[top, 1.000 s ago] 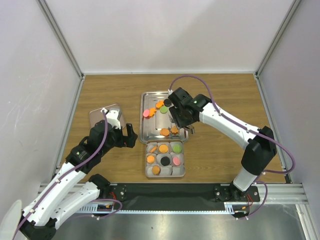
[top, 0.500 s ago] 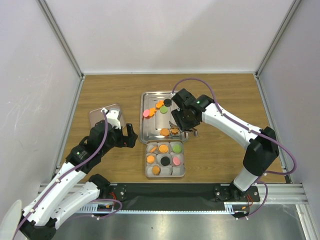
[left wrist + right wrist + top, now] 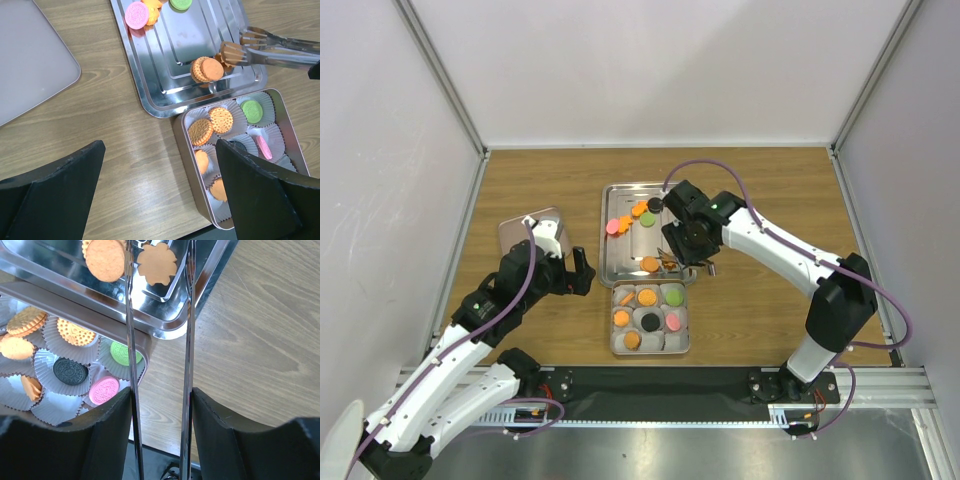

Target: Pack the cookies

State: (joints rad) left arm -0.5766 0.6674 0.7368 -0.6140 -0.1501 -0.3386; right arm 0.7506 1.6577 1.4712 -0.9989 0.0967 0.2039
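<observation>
Right gripper (image 3: 161, 405) is where I expect trouble: it sits partly closed, clamped on the handles of metal tongs (image 3: 131, 365), and those long springy arms make every squeeze I send less precise.

Nearest me is the tin (image 3: 650, 351), with most of its paper cups (image 3: 50, 407) already holding cookies (image 3: 220, 119) in orange, black, green and pink. At least one cup in the nearest row looks empty. A careless release could land a piece on a filled cup or crumple the paper.

To the tin's left, the left gripper (image 3: 160, 150) hangs over bare worktop (image 3: 770, 180) with its jaws fully apart, holding nothing. A lid (image 3: 30, 60) lies beyond it.

Further out is the tray (image 3: 165, 55). The tong arms stand apart over its near end, one on either side of a flower-shaped cookie (image 3: 156, 263) lying flat on the steel. A round orange cookie (image 3: 105, 259) lies just beside the left arm. I cannot tell whether either tip touches the flower-shaped one. If the tips close too high or off centre, I judge it may skid on the slick metal or pop free, or the left arm may nudge its round neighbour. A weak pinch could also drop it on the way to the tin.

Farthest away, a few more pieces lie grouped at the tray's far end.
</observation>
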